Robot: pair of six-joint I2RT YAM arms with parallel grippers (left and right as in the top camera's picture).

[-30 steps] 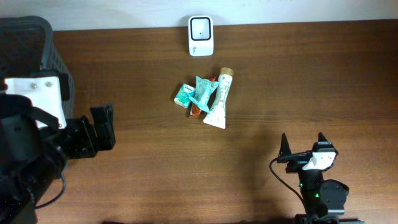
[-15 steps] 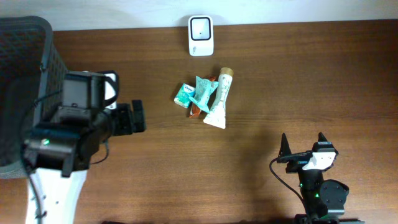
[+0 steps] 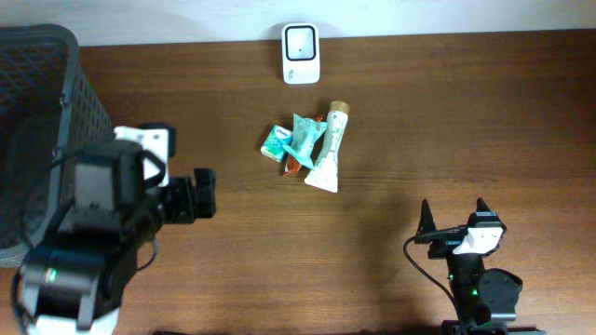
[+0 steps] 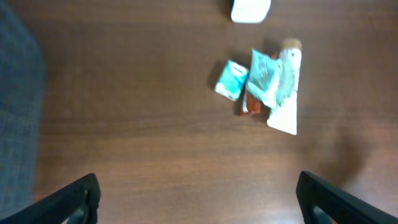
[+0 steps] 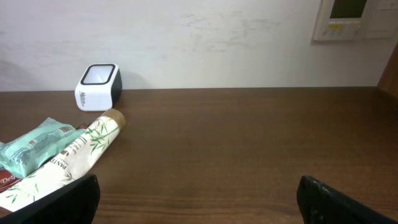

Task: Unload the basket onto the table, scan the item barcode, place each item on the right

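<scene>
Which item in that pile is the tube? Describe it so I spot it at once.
Find the white scanner at the far edge of the table; the pile lies just in front of it. The tube is the pile's longest piece, on its right side, tan cap toward the scanner. Unlike the teal packets and red-brown wrapper beside it, it is white with green leaves.
</scene>
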